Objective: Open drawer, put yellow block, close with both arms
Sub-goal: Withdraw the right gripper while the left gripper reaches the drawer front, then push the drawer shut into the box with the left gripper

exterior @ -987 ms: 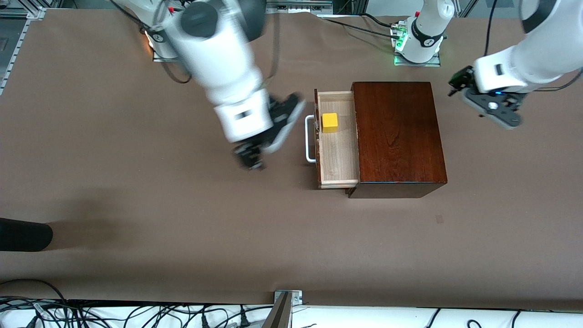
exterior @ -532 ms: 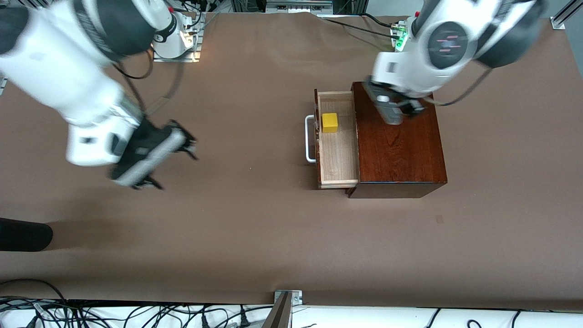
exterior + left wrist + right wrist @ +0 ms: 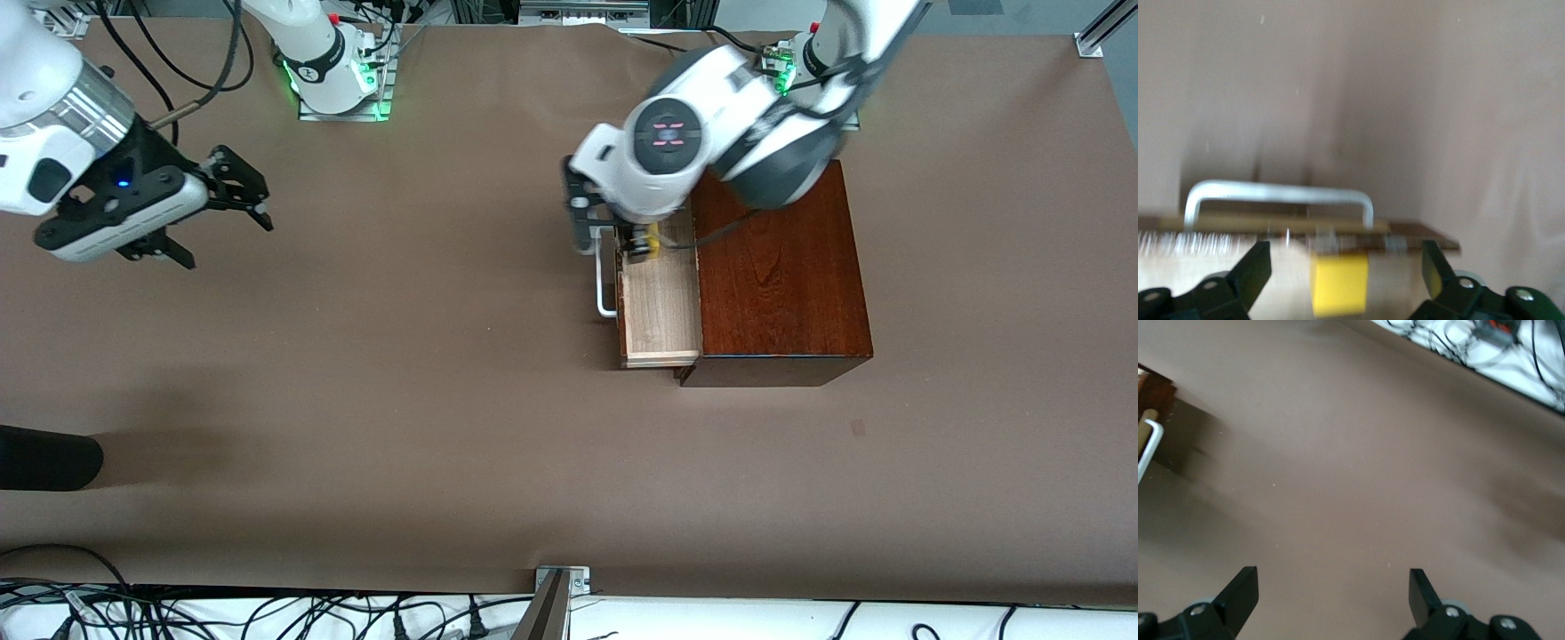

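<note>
The drawer (image 3: 660, 307) stands pulled out of the dark mahogany box (image 3: 778, 276), its white bar handle (image 3: 605, 289) toward the right arm's end. The yellow block (image 3: 654, 238) sits in the tray just inside the drawer front, mostly hidden under the left arm. In the left wrist view the block (image 3: 1339, 283) lies between the fingers, touching neither, with the handle (image 3: 1278, 193) past it. My left gripper (image 3: 637, 245) (image 3: 1345, 267) is open, low over the drawer. My right gripper (image 3: 228, 243) (image 3: 1331, 587) is open over bare table at the right arm's end, holding nothing.
A black rounded object (image 3: 44, 458) juts in at the right arm's end of the table. Cables (image 3: 267, 613) and a metal bracket (image 3: 556, 591) lie along the edge nearest the front camera. The handle's end (image 3: 1148, 450) shows in the right wrist view.
The left arm swung from beside the box, across its top, down over the open drawer and the block. The right arm drew away from the drawer to its own end. Block and drawer stayed put.
</note>
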You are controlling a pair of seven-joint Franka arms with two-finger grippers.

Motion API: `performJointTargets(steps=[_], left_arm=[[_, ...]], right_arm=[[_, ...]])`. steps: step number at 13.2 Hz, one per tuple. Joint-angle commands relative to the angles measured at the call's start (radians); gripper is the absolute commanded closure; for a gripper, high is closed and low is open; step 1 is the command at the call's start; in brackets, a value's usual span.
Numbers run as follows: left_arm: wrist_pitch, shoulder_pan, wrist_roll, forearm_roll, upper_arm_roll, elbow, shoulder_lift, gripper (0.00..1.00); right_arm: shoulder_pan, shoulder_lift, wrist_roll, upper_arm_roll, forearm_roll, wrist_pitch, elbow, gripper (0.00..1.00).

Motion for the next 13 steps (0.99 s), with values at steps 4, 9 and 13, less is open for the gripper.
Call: performJointTargets(steps=[4, 9, 13], left_arm=[[0.157, -0.088, 0.143, 0.229, -0.002, 0.042, 0.161, 0.00], [0.080, -0.046, 0.166, 0.234, 0.006, -0.032, 0.161, 0.00], [-0.079, -0.003, 0.159, 0.236, 0.009, -0.023, 0.118, 0.00]], right_arm=[[-0.005, -0.022, 0.107, -0.019, -0.100, -0.033, -0.043, 0.00], [-0.010, 0.000, 0.096, -0.054, -0.099, -0.023, -0.028, 0.00], [-0.010, 0.027, 0.095, -0.067, -0.107, -0.035, 0.000, 0.00]])
